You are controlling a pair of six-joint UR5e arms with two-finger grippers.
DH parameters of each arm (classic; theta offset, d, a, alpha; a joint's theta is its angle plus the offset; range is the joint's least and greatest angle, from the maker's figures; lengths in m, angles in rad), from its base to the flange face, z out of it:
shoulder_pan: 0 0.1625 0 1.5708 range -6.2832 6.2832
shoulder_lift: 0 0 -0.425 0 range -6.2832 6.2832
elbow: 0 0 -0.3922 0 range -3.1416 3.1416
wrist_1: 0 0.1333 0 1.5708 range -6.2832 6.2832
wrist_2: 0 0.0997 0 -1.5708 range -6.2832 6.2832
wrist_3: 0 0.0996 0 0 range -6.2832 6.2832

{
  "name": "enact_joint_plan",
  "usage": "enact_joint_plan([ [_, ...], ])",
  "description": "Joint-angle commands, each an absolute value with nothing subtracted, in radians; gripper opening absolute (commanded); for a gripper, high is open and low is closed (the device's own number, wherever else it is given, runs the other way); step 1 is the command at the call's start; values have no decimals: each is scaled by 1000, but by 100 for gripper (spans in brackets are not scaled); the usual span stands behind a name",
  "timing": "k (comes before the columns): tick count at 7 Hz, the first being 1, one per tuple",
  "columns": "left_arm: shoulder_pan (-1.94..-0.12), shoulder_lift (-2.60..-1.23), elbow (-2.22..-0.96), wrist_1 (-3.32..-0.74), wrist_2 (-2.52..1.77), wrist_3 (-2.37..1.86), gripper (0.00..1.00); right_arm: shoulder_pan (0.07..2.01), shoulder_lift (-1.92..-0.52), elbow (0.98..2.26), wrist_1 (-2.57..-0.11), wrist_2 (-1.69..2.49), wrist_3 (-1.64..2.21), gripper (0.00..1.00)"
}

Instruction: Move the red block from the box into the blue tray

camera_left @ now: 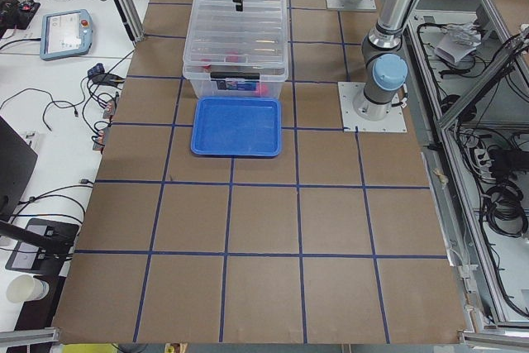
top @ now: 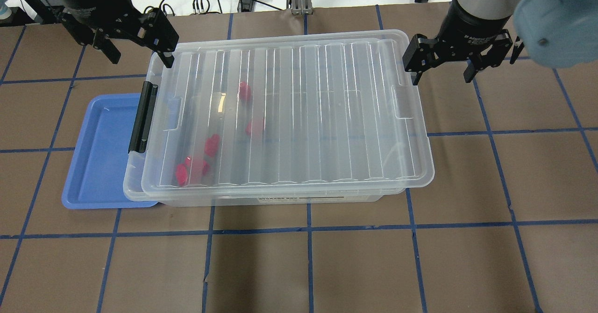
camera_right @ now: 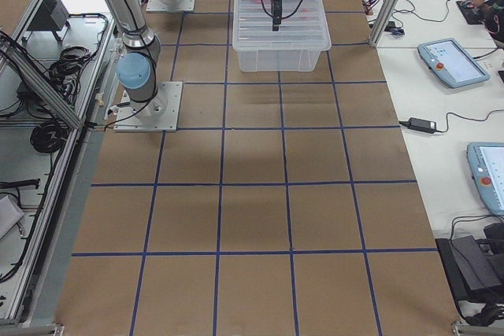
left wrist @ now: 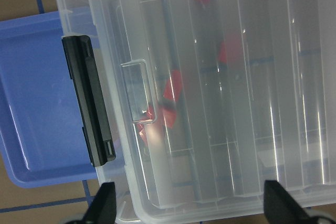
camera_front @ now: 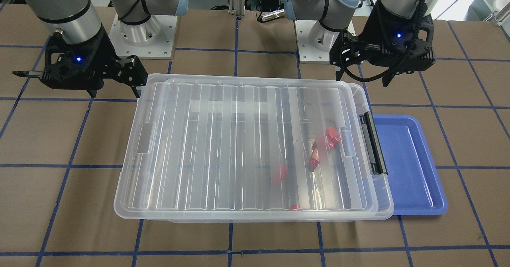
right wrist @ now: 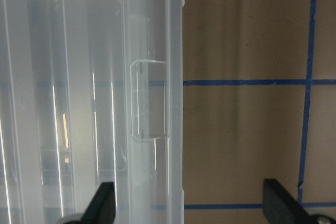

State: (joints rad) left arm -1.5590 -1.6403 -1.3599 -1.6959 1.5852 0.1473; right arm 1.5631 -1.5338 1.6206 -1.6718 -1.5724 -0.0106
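The clear box (top: 303, 107) stands mid-table with its ribbed lid on and its black latch (top: 142, 117) at the short side next to the blue tray (top: 100, 154). Several red blocks (top: 211, 145) lie inside near the latch end, blurred through the lid (camera_front: 314, 158) (left wrist: 172, 90). The blue tray (camera_front: 410, 167) is empty and partly under the box rim. My left gripper (top: 139, 56) is open and empty, above the box's far corner by the latch (left wrist: 191, 205). My right gripper (top: 442, 72) is open and empty, above the box's other short side (right wrist: 190, 205).
Brown table covering with a blue tape grid (top: 308, 229) lies all round the box. The arm bases (camera_front: 143, 36) stand behind the box. Tablets and cables (camera_left: 66, 35) lie on a side bench beyond the table edge.
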Motion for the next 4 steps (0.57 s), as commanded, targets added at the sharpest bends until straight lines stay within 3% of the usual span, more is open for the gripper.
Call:
enact_joint_plan([
  [1, -1557, -1647, -1348, -1697, 1581, 147, 100, 1563, -1464, 1722, -1831, -1577, -12, 100],
  [4, -1559, -1661, -1348, -1690, 1585, 143, 100, 1563, -1402, 1764, -1974, -1588, -12, 100],
])
